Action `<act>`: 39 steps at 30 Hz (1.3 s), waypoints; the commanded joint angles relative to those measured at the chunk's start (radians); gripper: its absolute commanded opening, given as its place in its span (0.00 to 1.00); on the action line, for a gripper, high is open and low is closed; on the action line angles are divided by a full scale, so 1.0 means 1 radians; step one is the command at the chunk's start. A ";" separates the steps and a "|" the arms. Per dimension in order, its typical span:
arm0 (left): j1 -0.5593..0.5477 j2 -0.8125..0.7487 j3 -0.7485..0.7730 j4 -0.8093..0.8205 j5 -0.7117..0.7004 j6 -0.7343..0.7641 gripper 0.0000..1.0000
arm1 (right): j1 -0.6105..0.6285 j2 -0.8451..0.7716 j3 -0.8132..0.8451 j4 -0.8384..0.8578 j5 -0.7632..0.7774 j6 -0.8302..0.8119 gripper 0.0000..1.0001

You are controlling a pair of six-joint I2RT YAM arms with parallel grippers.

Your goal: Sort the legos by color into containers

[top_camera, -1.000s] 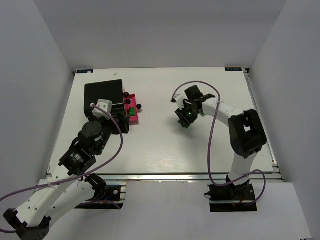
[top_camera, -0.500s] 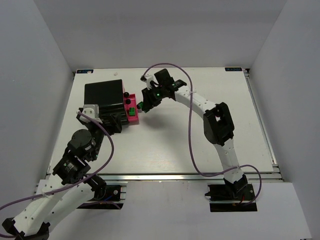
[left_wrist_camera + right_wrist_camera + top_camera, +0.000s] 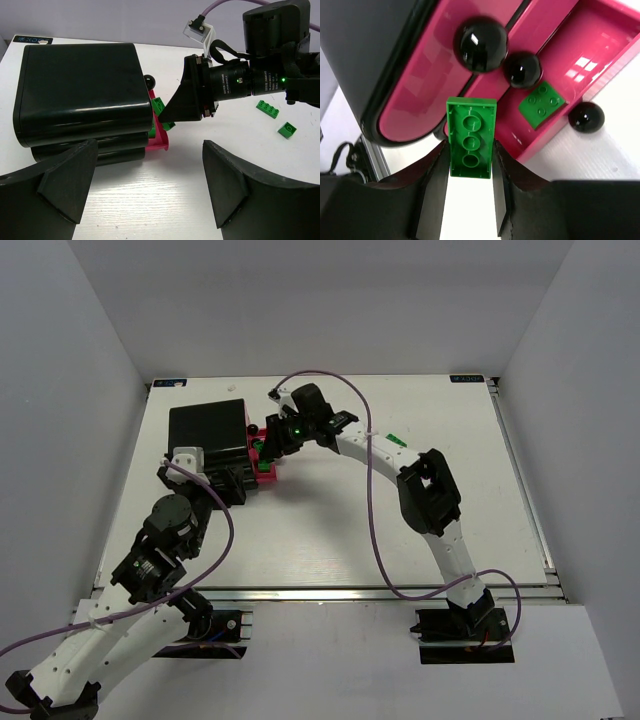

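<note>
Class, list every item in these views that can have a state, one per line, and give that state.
right gripper: shut on held green brick
left gripper: open, empty
pink box: open, square green brick lying inside, studs up
black box: no opening in view
long loose brick: lying on the table, unsorted
small loose brick: lying on the table, unsorted

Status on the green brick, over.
Left gripper open, empty, near black box. Right gripper shut on green brick over pink box. Another brick already inside. Drop looks clear.
</note>
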 commanded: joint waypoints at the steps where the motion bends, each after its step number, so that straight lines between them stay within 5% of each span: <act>1: 0.007 -0.012 -0.008 0.009 -0.019 0.008 0.95 | 0.003 0.016 0.003 0.097 0.044 0.058 0.05; 15: 0.007 -0.029 -0.011 0.012 -0.017 0.011 0.95 | 0.020 0.048 -0.046 0.148 0.110 0.074 0.17; 19: 0.007 -0.029 -0.011 0.012 -0.017 0.013 0.95 | 0.024 0.056 -0.051 0.151 0.103 0.059 0.38; 29: 0.007 -0.032 -0.011 0.012 -0.016 0.013 0.95 | 0.034 0.074 -0.030 0.147 0.092 0.045 0.61; 36: 0.007 -0.033 -0.011 0.012 -0.016 0.013 0.95 | 0.031 0.064 -0.030 0.142 0.095 0.035 0.59; 39: 0.007 -0.032 -0.011 0.014 -0.016 0.011 0.95 | 0.029 0.028 -0.059 0.162 0.115 0.010 0.38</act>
